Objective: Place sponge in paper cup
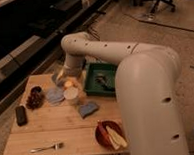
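My end effector (pixel 65 78) hangs over the far side of the worktop (pixel 54 131), just behind the paper cup (pixel 70 95). I cannot tell whether it is released or clenched. The sponge (pixel 87 109) lies flat on the worktop, near the cup's right. Likely best approach: descend squarely over the sponge and pinch across its shorter width, clear of the cup.

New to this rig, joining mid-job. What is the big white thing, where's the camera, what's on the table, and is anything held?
There is one view, looking down on a wooden table. The big white shape is the robot's arm. Its gripper hangs at the far side, just behind the paper cup. The sponge lies loose on the table, nearer the camera than the cup. Also a green tray, a fork and a red bowl. I cannot tell whether anything is held.
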Controlling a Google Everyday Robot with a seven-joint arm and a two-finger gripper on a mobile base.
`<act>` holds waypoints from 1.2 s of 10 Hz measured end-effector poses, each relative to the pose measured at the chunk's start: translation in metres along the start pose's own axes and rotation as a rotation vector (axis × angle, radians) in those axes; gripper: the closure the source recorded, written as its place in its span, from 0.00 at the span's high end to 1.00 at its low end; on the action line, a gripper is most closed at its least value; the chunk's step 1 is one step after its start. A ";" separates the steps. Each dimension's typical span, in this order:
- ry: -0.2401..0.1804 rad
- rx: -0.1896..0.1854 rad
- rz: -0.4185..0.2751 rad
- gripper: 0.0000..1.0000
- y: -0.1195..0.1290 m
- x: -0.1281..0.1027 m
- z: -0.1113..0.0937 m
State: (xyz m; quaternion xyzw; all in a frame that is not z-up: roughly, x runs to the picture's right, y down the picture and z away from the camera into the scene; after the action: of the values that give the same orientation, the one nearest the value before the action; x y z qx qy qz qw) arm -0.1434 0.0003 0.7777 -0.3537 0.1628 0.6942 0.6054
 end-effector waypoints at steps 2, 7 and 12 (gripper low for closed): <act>-0.001 -0.001 0.001 0.80 -0.001 0.000 -0.001; 0.083 0.016 0.154 0.80 -0.032 0.010 0.026; 0.073 0.051 0.272 0.80 -0.049 0.030 0.005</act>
State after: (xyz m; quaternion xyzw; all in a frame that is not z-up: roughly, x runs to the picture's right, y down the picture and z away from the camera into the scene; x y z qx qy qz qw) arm -0.0990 0.0362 0.7703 -0.3376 0.2488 0.7522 0.5082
